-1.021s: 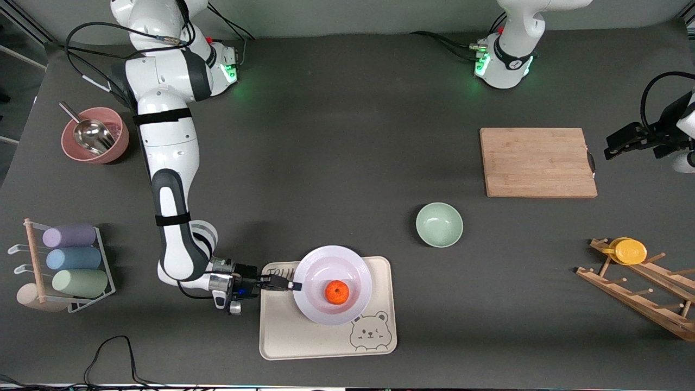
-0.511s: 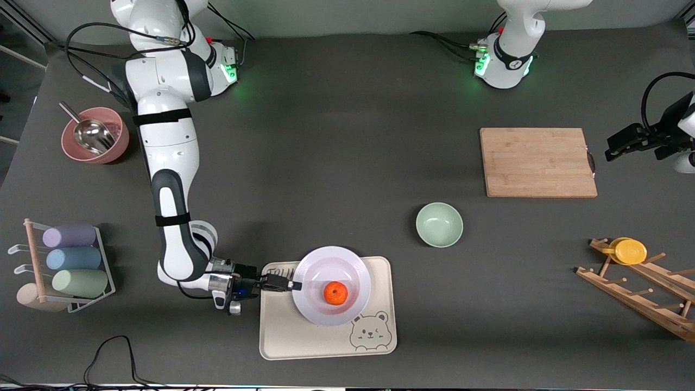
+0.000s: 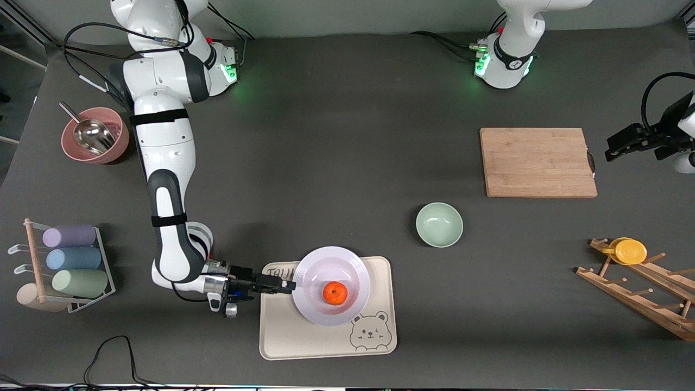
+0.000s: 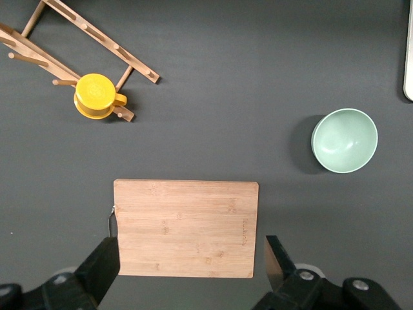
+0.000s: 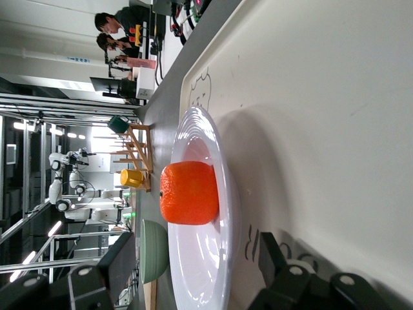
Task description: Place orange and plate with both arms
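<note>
The cream bear tray (image 3: 328,326) lies nearest the front camera, and the plate (image 3: 332,285) rests on its part farther from the camera, with the orange (image 3: 335,292) sitting in the plate's middle. The right gripper (image 3: 286,284) lies low over the tray at the plate's rim toward the right arm's end, its fingers (image 5: 274,248) spread wide on either side of the rim, gripping nothing. Farther off stands the mint-green bowl (image 3: 439,224), then the wooden cutting board (image 3: 537,162). The left gripper (image 4: 187,266) waits above that board's edge, its fingers wide apart and empty.
</note>
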Controlling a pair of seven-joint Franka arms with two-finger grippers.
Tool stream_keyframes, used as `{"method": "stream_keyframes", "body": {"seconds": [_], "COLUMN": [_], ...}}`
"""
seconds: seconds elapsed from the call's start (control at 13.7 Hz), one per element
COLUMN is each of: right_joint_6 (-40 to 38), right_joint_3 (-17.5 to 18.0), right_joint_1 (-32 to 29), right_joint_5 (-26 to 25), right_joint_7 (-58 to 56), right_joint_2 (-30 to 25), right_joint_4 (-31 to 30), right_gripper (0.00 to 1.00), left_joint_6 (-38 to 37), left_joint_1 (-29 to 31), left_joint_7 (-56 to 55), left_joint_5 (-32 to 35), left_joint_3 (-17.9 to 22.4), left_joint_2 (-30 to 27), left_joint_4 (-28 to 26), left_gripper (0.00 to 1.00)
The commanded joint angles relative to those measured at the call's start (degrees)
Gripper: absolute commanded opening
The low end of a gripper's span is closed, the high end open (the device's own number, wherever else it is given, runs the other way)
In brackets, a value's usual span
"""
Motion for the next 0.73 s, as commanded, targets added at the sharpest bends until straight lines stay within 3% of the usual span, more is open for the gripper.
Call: {"method": "stream_keyframes", "body": {"seconds": [0.0, 0.15, 0.36, 0.66], "right_joint_6": [-0.9, -3.2, -8.5, -13.5], "right_joint_3": [0.2, 0.2, 0.4, 0.7], "right_joint_1": [-1.9, -3.4, -5.8, -6.1], "right_joint_5": [-7.8, -15.5, -31.1, -57.7], "right_joint_7": [7.6, 10.6, 15.2, 22.9], "right_joint_2": [-4.0, -8.4, -15.9, -32.8], "right_joint_4": [0.5, 0.2, -1.9, -9.7], "right_gripper": [0.88, 0.99, 1.0, 1.0], "left_joint_6": [1.0, 0.5, 0.5, 1.8], "left_joint_1": [-0.3, -0.5, -0.5, -0.6], "left_joint_7": [0.0, 0.2, 0.5, 0.7], "left_joint_5": [-0.2, 0.4, 0.6, 1.4], "left_joint_3": [-0.1, -0.4, -0.4, -0.4], "left_joint_2": [-0.7, -0.8, -0.8, -0.4], "left_joint_4": [-1.0, -1.0, -1.2, -1.3], "left_gripper": [1.0, 1.0, 1.0, 1.0]}}
